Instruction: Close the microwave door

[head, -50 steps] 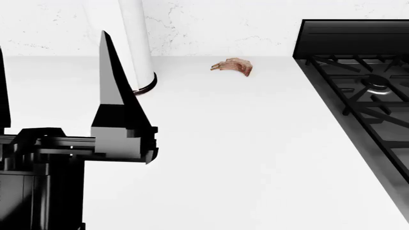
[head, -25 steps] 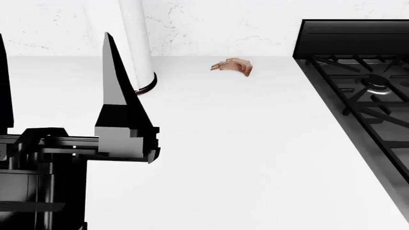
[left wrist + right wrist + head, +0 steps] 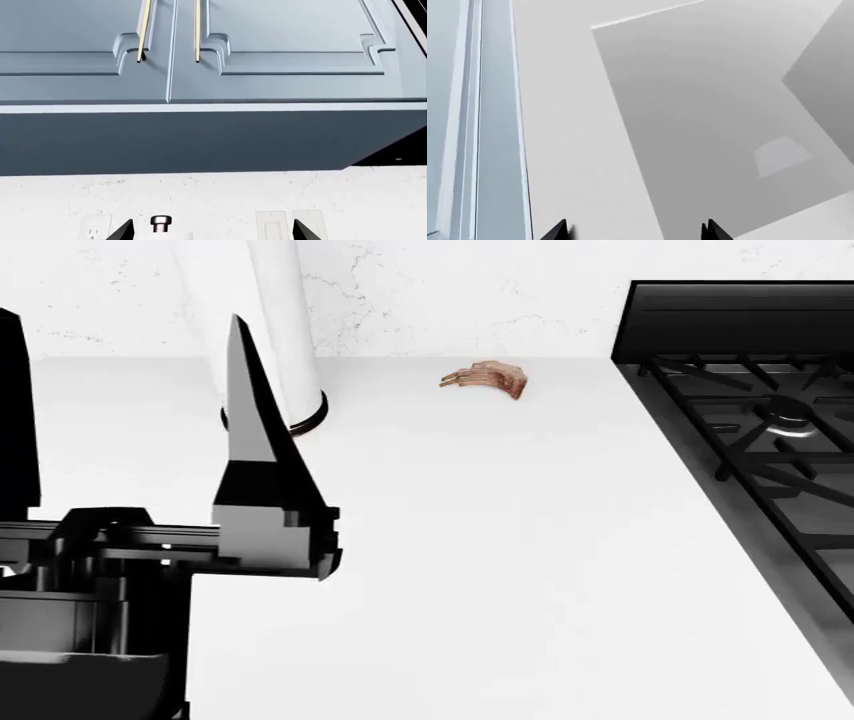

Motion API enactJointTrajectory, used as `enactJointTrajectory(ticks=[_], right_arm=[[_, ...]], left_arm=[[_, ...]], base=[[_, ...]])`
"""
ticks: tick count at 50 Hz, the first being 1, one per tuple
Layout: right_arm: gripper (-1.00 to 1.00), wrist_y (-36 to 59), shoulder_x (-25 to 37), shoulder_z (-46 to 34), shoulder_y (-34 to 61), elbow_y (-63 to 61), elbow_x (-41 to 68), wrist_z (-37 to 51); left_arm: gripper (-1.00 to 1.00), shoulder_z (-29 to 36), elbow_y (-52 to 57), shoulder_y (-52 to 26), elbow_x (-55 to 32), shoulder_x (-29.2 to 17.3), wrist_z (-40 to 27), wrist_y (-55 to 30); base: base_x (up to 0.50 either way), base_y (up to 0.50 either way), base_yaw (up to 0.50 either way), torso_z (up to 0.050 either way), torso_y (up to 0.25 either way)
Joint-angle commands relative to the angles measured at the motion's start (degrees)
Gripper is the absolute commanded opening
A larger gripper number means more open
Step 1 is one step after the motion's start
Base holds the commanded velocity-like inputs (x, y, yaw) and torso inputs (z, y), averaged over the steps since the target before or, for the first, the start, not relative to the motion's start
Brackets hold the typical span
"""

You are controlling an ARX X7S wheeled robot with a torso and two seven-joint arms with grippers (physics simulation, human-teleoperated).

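Observation:
The microwave and its door do not show clearly in any view. A black body [image 3: 399,152] at the edge of the left wrist view, beside the cabinets, is too cropped to identify. My left gripper [image 3: 134,410] is raised over the left of the white counter [image 3: 534,560]. Its two dark fingers are spread wide and hold nothing. In the left wrist view this gripper [image 3: 213,232] points at the white wall under the blue upper cabinets [image 3: 200,60]. My right gripper [image 3: 637,231] is open and empty, facing a plain pale surface. It is outside the head view.
A tall white cylinder [image 3: 287,330] stands on the counter just behind my left fingers. A small brown food item [image 3: 487,378] lies near the back wall. A black gas stove [image 3: 761,430] fills the right side. Wall outlets [image 3: 287,227] and brass cabinet handles [image 3: 197,30] show above.
My left gripper has drifted slightly to the right in the head view, still open. Nothing else has moved.

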Motion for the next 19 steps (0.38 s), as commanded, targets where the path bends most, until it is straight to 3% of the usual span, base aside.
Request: enactJointTrajectory(ticks=[1,19], right_arm=[[1.00,5.0,0.2,4.5,2.7,4.8,3.2,-4.8],[1.00,17.1,2.5,21.7,3.5,4.8,0.4,-5.2]], left_arm=[[1.00,-0.3,-0.2,0.6,0.2,0.3,0.3,-0.3],[1.00,-0.9,-0.6,1.4,0.1,0.7,0.8,-0.5]], base=[[0.00,0.00,0.00,0.000,0.000],[0.00,0.00,0.00,0.000,0.000]])
